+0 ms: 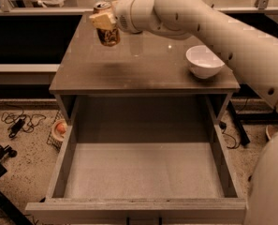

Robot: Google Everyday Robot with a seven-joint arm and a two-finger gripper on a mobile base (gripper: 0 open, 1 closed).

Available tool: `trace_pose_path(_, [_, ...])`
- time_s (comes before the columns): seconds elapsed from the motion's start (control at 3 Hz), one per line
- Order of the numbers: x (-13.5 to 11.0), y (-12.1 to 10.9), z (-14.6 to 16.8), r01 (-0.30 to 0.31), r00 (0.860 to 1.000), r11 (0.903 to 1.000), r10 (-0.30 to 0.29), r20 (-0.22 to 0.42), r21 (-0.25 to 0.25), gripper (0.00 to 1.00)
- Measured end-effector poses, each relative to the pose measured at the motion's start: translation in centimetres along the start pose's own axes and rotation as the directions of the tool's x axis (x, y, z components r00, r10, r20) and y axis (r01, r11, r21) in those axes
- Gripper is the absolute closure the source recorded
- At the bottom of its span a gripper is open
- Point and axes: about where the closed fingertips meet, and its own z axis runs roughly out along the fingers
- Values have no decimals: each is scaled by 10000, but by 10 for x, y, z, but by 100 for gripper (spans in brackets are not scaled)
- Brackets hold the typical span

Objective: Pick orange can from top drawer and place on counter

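On the floor at far left lies a tangle of cables [18, 123]. The can [109, 36] hangs in the air above the back-left part of the bench [148, 71], tilted with its silver top leaning up and to the left, its shadow on the glossy top below it. The claw [103, 21] is clamped on the can's upper half, pale fingers [99, 19] pressed across its side. In front, the drawer [62, 165] stands pulled fully open, showing its pale speckled floor. A white bowl [205, 61] sits upright on the bench near its right edge, well apart from the can, showing its white inside and outer wall.
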Motion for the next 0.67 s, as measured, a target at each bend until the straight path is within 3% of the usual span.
trace_pose_path(0.67, [67, -51, -2, -234, 9977, 9952, 173, 650, 945, 100])
